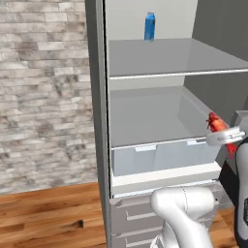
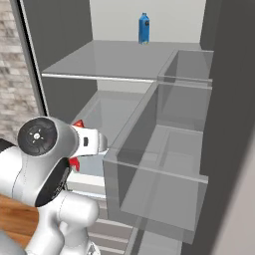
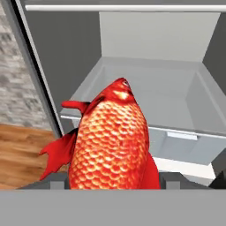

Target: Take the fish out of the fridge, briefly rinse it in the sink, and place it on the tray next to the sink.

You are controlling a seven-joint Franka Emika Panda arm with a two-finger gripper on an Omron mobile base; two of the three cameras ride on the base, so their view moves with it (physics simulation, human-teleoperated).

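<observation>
My gripper [image 1: 224, 137] is pinching the fish [image 3: 110, 141] just outside the fridge [image 1: 99, 97]; blue carton [image 1: 149, 26] sits way up top; translucent drawers [image 3: 176, 132] ahead; fingertips hidden behind the fish.

There was 1 fish [image 3: 110, 141], red. There was 1 fridge [image 1: 99, 97], open, w/ 2 shelves inside: upper shelf [image 1: 169, 60] and lower shelf [image 1: 150, 116]. Under them were 2 translucent drawers [image 1: 164, 155]. On upper shelf stood 1 blue carton [image 1: 149, 26]. There was 1 brick wall [image 1: 43, 92] and 1 wood floor [image 1: 48, 215].
</observation>
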